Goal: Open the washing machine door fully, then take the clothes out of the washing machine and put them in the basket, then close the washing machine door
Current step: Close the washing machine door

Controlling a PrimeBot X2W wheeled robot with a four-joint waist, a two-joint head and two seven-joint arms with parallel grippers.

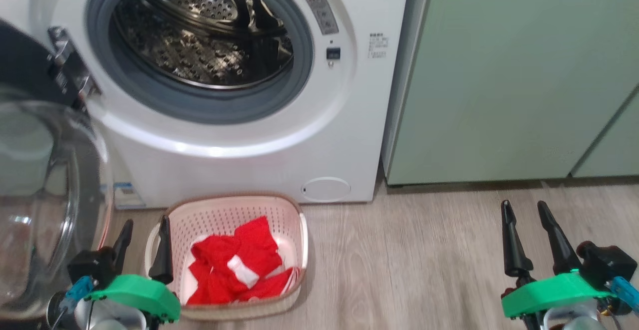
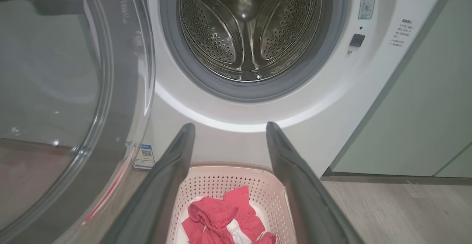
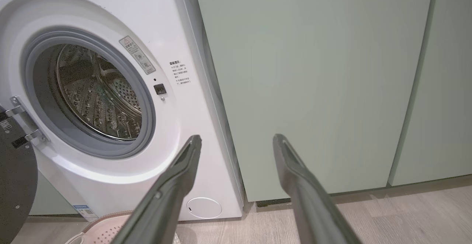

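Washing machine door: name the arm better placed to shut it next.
Left, most likely. The open left hand sits beside the washing machine door, swung out on that side; the right hand faces the green cabinets.

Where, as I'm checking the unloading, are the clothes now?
In the head view the clothes lie inside the basket on the floor before the washing machine, lower left, beside the left gripper.

pale green cabinet doors (image 1: 499,70), grey wood-look floor (image 1: 424,260)
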